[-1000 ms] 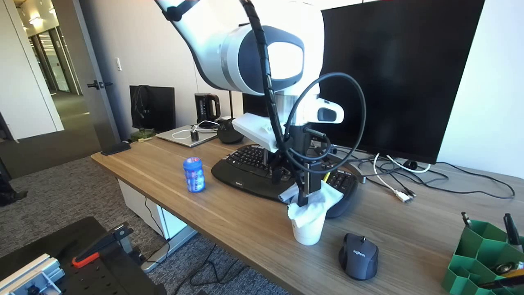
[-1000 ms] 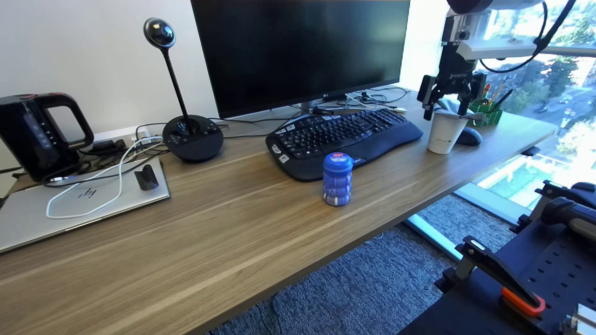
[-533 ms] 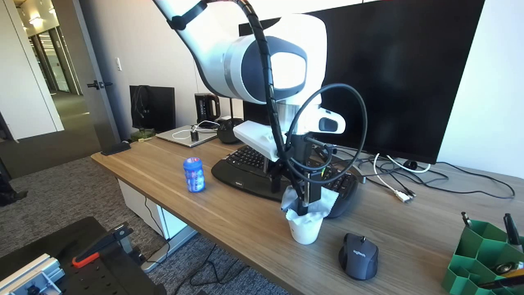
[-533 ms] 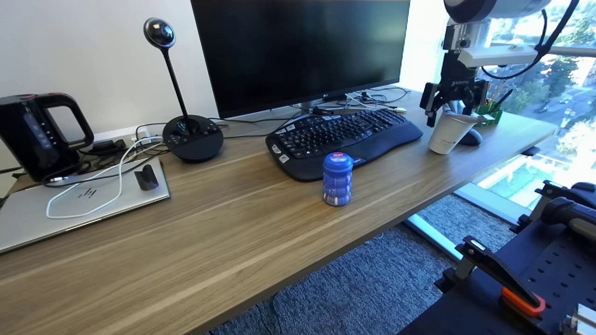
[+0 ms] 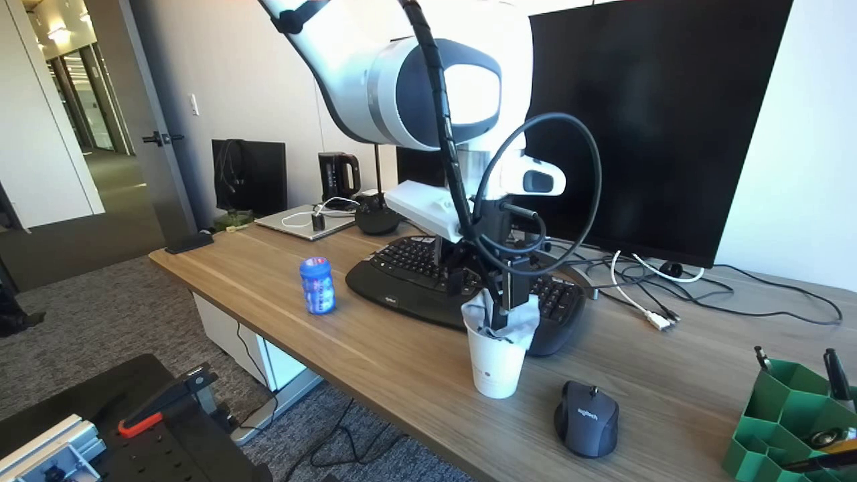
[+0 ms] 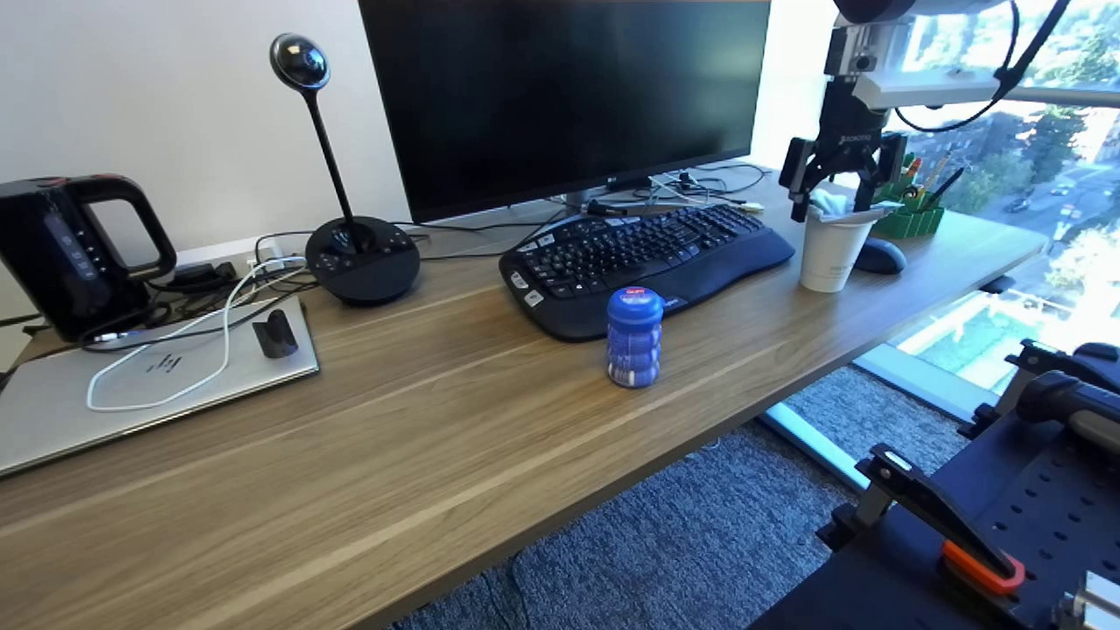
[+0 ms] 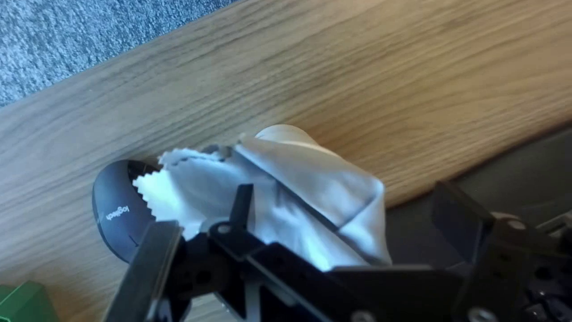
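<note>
Standing mouth-up, long axis near vertical: white cup (image 5: 497,367) with cloth (image 7: 286,210) atop, end effector (image 6: 831,212) fingers apart.

Gripper (image 6: 831,208) pointing down, jaws spread wide.

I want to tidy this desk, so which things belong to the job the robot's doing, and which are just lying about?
Seemingly part of the job:
paper cup
cloth, bunched in the cup's mouth
gripper, open, right at the cup

Just lying about:
mouse
keyboard
blue jar
pen holder
laptop
kettle
</note>
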{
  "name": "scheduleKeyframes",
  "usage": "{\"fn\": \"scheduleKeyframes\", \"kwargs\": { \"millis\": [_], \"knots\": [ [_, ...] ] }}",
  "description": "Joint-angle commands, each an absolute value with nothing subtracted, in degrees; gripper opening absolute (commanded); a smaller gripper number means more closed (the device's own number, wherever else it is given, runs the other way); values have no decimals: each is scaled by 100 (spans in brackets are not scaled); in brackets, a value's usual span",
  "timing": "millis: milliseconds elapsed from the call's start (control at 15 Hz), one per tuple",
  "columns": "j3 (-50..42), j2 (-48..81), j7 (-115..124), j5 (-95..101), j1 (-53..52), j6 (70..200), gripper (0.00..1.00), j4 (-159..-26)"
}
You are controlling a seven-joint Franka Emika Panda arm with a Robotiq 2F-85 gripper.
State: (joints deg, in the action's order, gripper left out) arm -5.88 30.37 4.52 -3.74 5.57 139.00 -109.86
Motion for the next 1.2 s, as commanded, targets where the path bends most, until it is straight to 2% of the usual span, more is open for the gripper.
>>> {"fn": "scheduleKeyframes", "kwargs": {
  "millis": [0,533,1133],
  "knots": [
    [-494,2689,272,-327,560,13883,100,-11083],
    [-368,2138,-136,-296,533,14020,100,-11286],
    [-269,2168,-627,-381,603,14056,100,-11386]
  ]
}}
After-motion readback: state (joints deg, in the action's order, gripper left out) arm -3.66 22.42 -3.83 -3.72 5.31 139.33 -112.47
